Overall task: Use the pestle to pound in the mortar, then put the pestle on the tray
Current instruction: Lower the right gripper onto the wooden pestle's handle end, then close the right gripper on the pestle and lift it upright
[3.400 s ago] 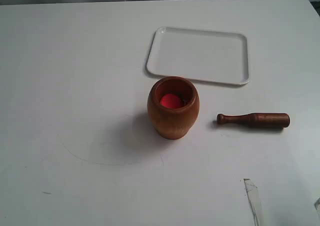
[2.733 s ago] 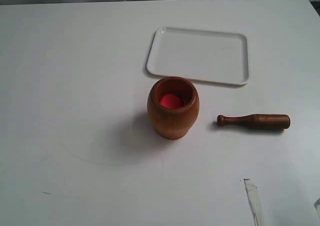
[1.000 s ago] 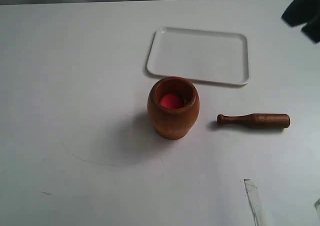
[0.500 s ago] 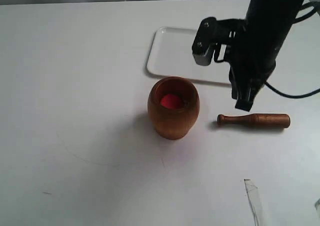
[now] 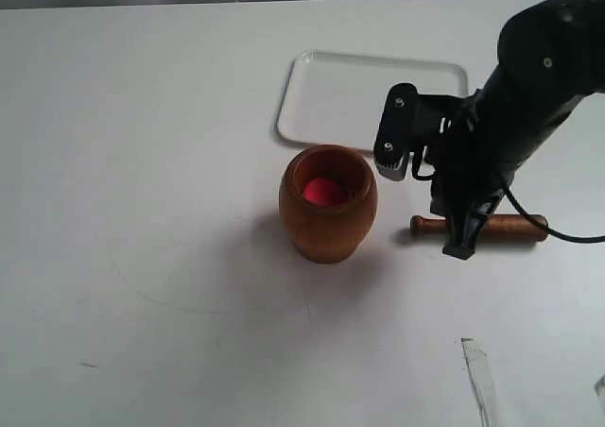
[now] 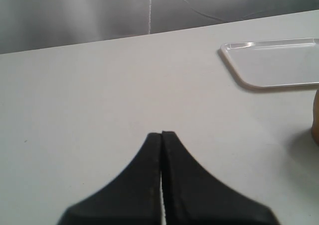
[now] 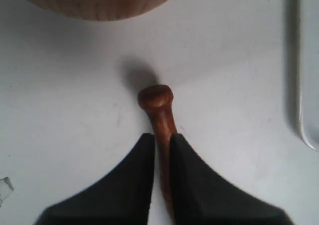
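Right jaws are dropping toward the pestle point(image 5: 515, 227), starting to open above its neck; left jaws closed, empty

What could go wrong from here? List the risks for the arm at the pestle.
1. The right gripper is coming down over the pestle at its narrow neck, near the knob. The thick end lies far off, so it may droop or swivel on lifting.
2. The pestle is round and lies loose on the table; uneven closing could roll it away.
3. The mortar stands close by the knob, so a swinging pestle might knock it.
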`<state>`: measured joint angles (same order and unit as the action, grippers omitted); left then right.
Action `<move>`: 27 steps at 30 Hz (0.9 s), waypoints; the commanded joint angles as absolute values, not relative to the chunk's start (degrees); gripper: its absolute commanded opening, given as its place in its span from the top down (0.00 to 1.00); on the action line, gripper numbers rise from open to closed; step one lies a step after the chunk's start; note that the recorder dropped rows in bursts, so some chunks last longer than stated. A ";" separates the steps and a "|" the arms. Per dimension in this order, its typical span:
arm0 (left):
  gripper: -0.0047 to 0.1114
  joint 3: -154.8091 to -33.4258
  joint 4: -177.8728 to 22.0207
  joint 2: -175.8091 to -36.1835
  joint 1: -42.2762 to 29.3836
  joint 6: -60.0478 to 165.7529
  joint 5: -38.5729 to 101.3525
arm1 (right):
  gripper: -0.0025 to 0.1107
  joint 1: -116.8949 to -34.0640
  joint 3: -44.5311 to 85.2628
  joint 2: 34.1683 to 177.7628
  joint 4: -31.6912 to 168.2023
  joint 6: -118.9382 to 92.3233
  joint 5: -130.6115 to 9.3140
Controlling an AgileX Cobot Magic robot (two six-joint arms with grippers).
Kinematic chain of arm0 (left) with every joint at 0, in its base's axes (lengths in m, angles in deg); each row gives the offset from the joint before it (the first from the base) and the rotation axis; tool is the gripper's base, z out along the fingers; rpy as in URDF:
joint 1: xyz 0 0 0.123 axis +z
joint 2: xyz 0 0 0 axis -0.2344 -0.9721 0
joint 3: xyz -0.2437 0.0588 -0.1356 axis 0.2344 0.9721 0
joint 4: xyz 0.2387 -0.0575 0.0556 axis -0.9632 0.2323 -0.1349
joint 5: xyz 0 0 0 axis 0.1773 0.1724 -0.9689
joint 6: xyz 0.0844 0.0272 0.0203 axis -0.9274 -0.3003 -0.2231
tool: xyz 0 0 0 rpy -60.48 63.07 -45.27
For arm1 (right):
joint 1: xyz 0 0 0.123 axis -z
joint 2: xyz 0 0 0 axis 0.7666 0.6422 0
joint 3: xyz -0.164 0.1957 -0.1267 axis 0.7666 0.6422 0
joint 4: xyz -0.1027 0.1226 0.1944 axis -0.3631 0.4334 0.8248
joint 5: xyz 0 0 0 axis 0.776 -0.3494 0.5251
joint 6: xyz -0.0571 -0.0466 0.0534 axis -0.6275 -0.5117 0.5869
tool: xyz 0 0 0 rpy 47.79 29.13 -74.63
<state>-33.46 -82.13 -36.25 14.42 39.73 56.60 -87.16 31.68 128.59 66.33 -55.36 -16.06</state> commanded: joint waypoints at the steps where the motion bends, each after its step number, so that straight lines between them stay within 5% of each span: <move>1: 0.96 -33.43 -81.71 -36.18 13.97 40.20 56.42 | 0.63 -87.29 32.12 131.35 65.75 -56.27 -17.26; 5: 0.96 -33.43 -81.71 -36.18 13.97 40.20 56.42 | 0.42 -87.29 32.12 134.17 64.45 -57.03 -18.20; 23: 0.96 -33.43 -81.71 -36.18 13.97 40.20 56.42 | 0.44 -87.18 32.12 140.71 59.47 -56.81 -22.91; 27: 0.96 -33.43 -81.71 -36.18 13.97 40.20 56.42 | 0.53 -87.18 32.12 141.95 59.47 -56.81 -22.57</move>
<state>-33.46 -82.13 -36.25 14.42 39.73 56.60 -87.16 32.05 140.46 60.06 -56.42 -21.88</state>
